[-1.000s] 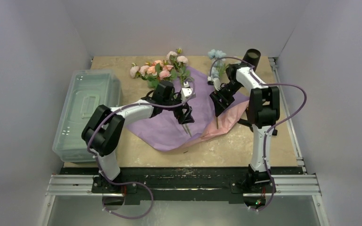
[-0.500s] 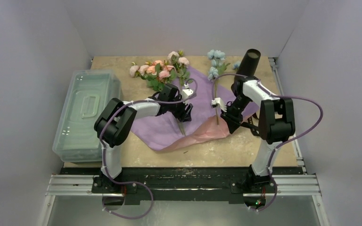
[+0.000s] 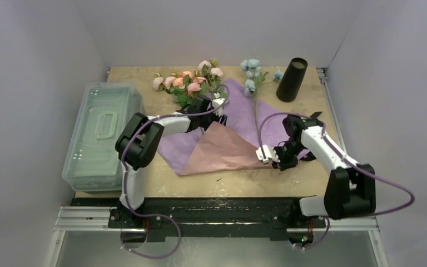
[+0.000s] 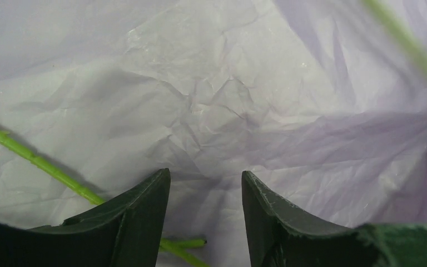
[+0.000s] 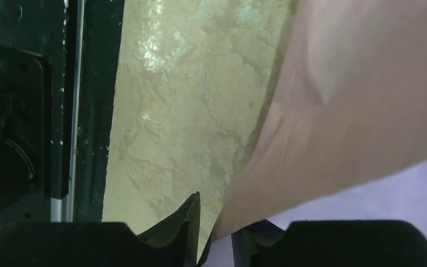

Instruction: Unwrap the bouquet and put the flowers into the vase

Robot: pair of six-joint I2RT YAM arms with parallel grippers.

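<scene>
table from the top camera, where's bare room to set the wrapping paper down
Bare: the near strip between the wrapping paper and the front rail; the far-left corner between the clear bin and the pink flowers; the patch between the vase and the paper's right edge. Crowded: the centre and far edge, under paper, stems and blue flowers.

Lilac paper [image 4: 228, 100]: thin tissue-like sheet, matt, finely crinkled and creased.
Pink paper [image 5: 367, 83]: matt, smoother, with only soft folds.
Table [image 5: 172, 111]: mottled tan top with a patchy sheen.
Vase [image 3: 292, 79], far right corner: black, matt, smooth.
Bin [image 3: 103, 130], left edge: clear plastic, glossy.
Flowers [image 3: 186, 80], far edge: petals probably cloth, too small to confirm.
Stem [image 4: 33, 161]: green, smooth, plastic-looking.
Left gripper [image 4: 205, 173]: dark matt plastic fingers, faintly grainy.
Rail [image 3: 83, 218], near edge: bare metal, satin finish.
</scene>
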